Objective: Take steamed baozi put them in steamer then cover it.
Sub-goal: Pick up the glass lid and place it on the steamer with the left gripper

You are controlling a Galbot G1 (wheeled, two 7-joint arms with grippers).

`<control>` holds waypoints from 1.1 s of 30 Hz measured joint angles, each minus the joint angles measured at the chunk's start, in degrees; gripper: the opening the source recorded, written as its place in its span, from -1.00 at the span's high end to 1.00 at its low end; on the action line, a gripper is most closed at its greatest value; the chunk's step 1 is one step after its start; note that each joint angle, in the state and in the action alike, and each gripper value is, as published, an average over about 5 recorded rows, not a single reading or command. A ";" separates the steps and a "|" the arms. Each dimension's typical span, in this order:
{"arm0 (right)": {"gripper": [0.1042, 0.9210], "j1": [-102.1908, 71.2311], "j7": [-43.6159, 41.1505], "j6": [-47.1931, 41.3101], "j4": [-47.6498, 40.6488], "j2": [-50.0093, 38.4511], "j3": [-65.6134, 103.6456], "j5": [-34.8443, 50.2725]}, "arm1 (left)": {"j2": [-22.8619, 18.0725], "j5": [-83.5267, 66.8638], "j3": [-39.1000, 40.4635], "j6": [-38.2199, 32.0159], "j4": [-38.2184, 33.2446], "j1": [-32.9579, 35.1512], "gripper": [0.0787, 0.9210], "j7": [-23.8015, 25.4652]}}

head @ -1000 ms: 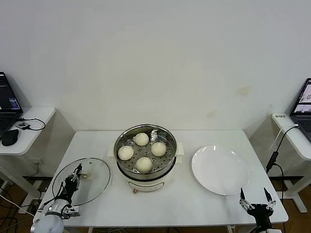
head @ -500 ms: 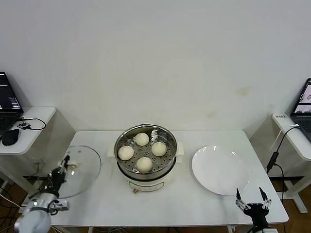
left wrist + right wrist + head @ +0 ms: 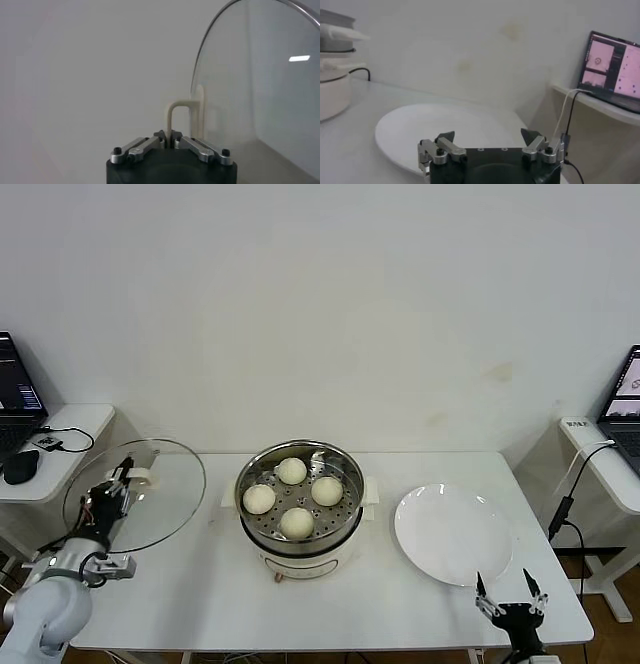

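Over at the left edge of the white table (image 3: pixel 200 584) the left gripper (image 3: pixel 118 487) has its fingers pinched tight on the cream-white bar handle (image 3: pixel 182 117) of the cover (image 3: pixel 135 494) — the glass lid is off the table, tilted up and held out to the left of the steamer (image 3: pixel 299 509), well apart from it. The steamer sits open in the middle of the table on its cream-white base, and all four steamed baozi (image 3: pixel 291 471) lie on the perforated tray inside: one at the back, one to the left, one to the right, one at the front, close together. To the right of the pot lies a white plate (image 3: pixel 455 534) with nothing on it. The right gripper (image 3: pixel 508 602) hangs low at the near right edge of the table, just in front of the plate — its fingers spread wide, holding nothing.
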 measured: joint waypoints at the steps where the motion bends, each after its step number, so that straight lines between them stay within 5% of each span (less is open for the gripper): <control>1: -0.76 -0.01 0.12 -0.02 0.11 0.04 -0.19 -0.23 | 0.55 -1.09 0.80 0.90 -1.12 -0.22 0.87 0.73; 14: -0.76 1.07 2.97 -0.54 -0.44 0.58 -3.35 -4.44 | 0.83 -6.33 17.80 12.73 -7.12 -9.08 0.87 5.27; 33: -0.76 3.09 6.92 0.05 -3.68 1.17 -5.00 -11.36 | -15.58 16.06 29.93 19.37 -2.66 -20.57 0.87 13.99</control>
